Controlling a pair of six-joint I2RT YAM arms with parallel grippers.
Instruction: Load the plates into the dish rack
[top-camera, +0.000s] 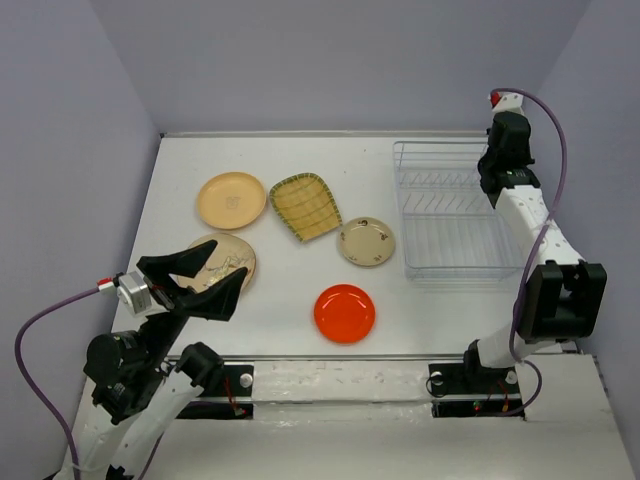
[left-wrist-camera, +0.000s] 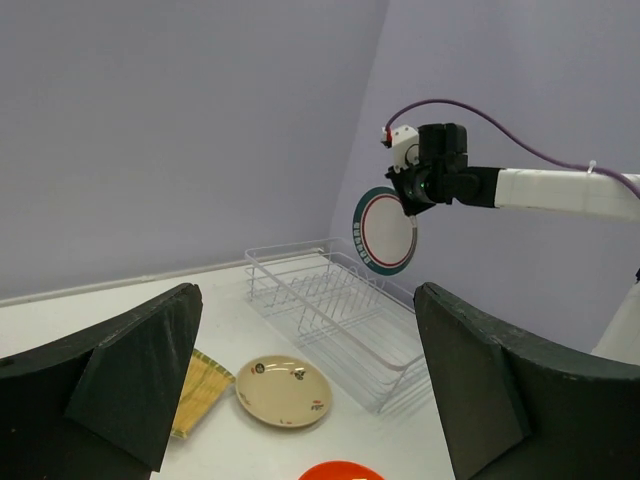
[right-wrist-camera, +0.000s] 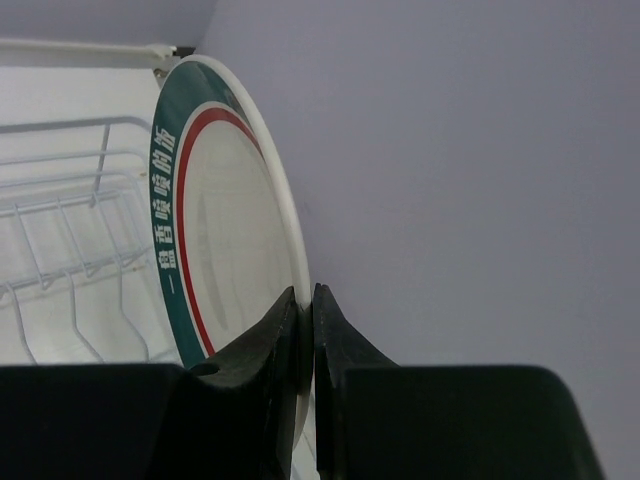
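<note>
My right gripper (right-wrist-camera: 308, 310) is shut on the rim of the white plate with a teal-red rim (right-wrist-camera: 220, 240). It holds the plate upright above the far end of the silver wire dish rack (top-camera: 455, 215), as the left wrist view shows (left-wrist-camera: 385, 230). The rack holds no plates. My left gripper (top-camera: 200, 280) is open and empty, raised over a peach plate (top-camera: 225, 258). On the table lie a second peach plate (top-camera: 231, 200), the yellow-green grid plate (top-camera: 306, 207), the small beige speckled plate (top-camera: 366, 241) and the orange-red plate (top-camera: 344, 312).
The lilac walls close in the table at the back and both sides. The right arm (top-camera: 530, 220) reaches along the rack's right side. The rack (left-wrist-camera: 330, 310) stands at the table's right rear.
</note>
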